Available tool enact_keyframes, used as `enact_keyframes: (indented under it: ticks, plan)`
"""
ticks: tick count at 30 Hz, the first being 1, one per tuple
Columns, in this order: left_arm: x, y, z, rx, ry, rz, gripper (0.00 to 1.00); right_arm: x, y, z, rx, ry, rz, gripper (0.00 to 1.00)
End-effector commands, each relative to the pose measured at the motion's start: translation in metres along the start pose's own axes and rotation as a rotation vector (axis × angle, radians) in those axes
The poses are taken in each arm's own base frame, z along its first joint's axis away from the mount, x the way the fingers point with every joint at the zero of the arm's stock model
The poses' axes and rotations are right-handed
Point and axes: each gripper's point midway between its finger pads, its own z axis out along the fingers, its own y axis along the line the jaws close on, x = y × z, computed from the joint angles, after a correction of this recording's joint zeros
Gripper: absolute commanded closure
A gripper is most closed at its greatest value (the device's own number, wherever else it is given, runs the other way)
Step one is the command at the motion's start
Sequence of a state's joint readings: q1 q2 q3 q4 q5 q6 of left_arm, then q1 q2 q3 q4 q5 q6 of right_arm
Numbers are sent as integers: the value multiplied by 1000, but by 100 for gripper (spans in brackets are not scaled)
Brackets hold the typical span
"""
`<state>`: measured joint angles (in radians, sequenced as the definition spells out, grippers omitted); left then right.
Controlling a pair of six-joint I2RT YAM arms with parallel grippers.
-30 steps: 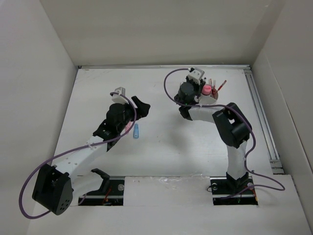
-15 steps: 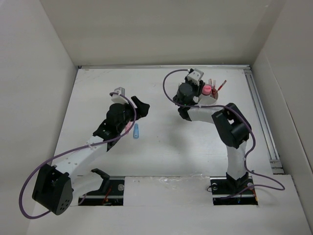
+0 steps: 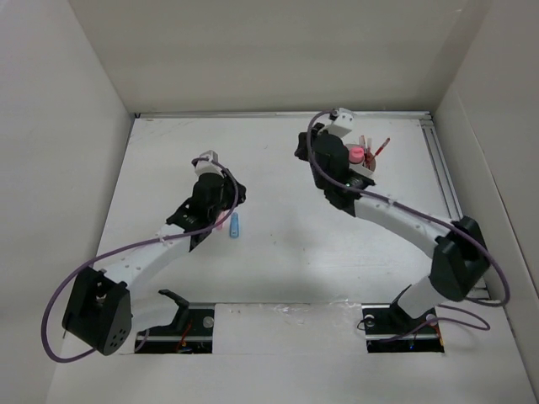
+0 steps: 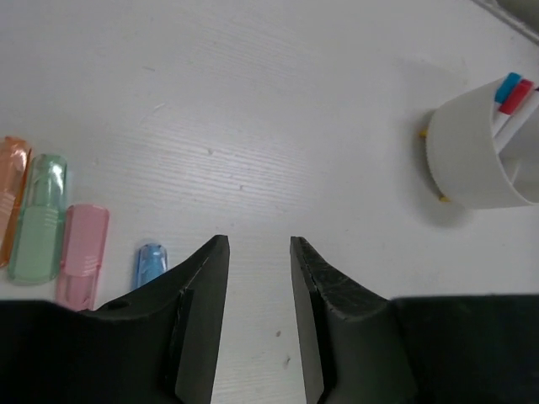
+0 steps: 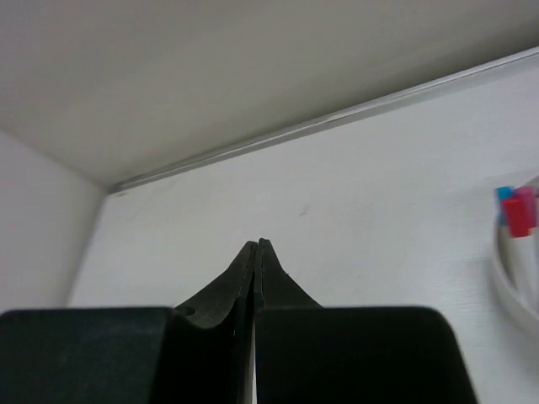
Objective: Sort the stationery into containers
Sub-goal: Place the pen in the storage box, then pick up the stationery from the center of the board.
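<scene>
- White round plastic tub point(image 4: 482, 160) with inner dividers stands on the pale table point(image 4: 253, 101), at the far right of the left wrist view and well apart from the loose pieces.
- A white blue-capped marker point(image 4: 508, 85) and a white red-capped marker point(image 4: 524, 91) stand upright in the tub, side by side.
- Top view: thin red pens point(image 3: 381, 146) lean out of the tub beside the right arm's wrist. The arm hides most of the tub's rim.
- Four short translucent pastel pieces lie flat on the table, side by side and roughly parallel: orange piece point(image 4: 12, 198), green piece point(image 4: 39, 219), pink piece point(image 4: 81, 254), blue piece point(image 4: 150, 263).
- Orange touches green and pink lies just beside green. Blue lies a little apart, its near end hidden behind a black finger.
- Left gripper point(image 4: 257, 246): fingers spread, with a narrow gap and bare table showing between them — nothing held. It sits low over the table, just right of the blue piece.
- Top view: only the blue piece shows fully beside the left gripper. The pink one peeks out from under the arm.
- Right gripper point(image 5: 255, 244): fingers pressed together tip to tip — nothing pinched. It points toward the table's far edge, with the tub's rim at the right margin of its own view.
</scene>
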<state>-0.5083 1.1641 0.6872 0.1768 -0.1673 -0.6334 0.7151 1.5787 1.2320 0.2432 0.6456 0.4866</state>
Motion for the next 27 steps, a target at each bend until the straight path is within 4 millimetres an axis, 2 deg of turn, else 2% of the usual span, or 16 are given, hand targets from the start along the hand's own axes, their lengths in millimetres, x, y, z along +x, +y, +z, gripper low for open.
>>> enact_keyframes:
  ticks: [1, 3, 4, 5, 6, 8, 10, 11, 15, 21, 27]
  plan:
    - [17, 23, -4, -104, 49, 40, 69, 61, 14, -43, -160, 310, 180, 100]
    - [34, 34, -8, -150, 87, 44, 71, 70, 12, -55, -167, 339, 196, 100]
    - [39, 35, -10, -155, 105, 54, 71, 79, 3, -60, -152, 357, 195, 100]
    - [41, 37, -11, -165, 115, 46, 69, 86, 3, -67, -160, 386, 185, 98]
    - [54, 46, -12, -189, 157, 49, 66, 82, 3, -70, -162, 384, 186, 94]
    - [64, 55, -16, -218, 186, 46, 62, 86, -12, -72, -100, 390, 173, 84]
    - [77, 66, -19, -268, 236, 42, 55, 86, -12, -76, -101, 406, 178, 76]
    - [81, 69, -19, -281, 250, 47, 47, 82, -11, -77, -107, 399, 184, 73]
    - [98, 83, -20, -327, 313, 67, 39, 79, -7, -80, -140, 417, 197, 65]
    - [118, 97, -16, -374, 381, 96, 42, 78, -8, -79, -152, 432, 205, 64]
    - [119, 94, -8, -356, 381, 108, 49, 82, -9, -78, -163, 461, 221, 64]
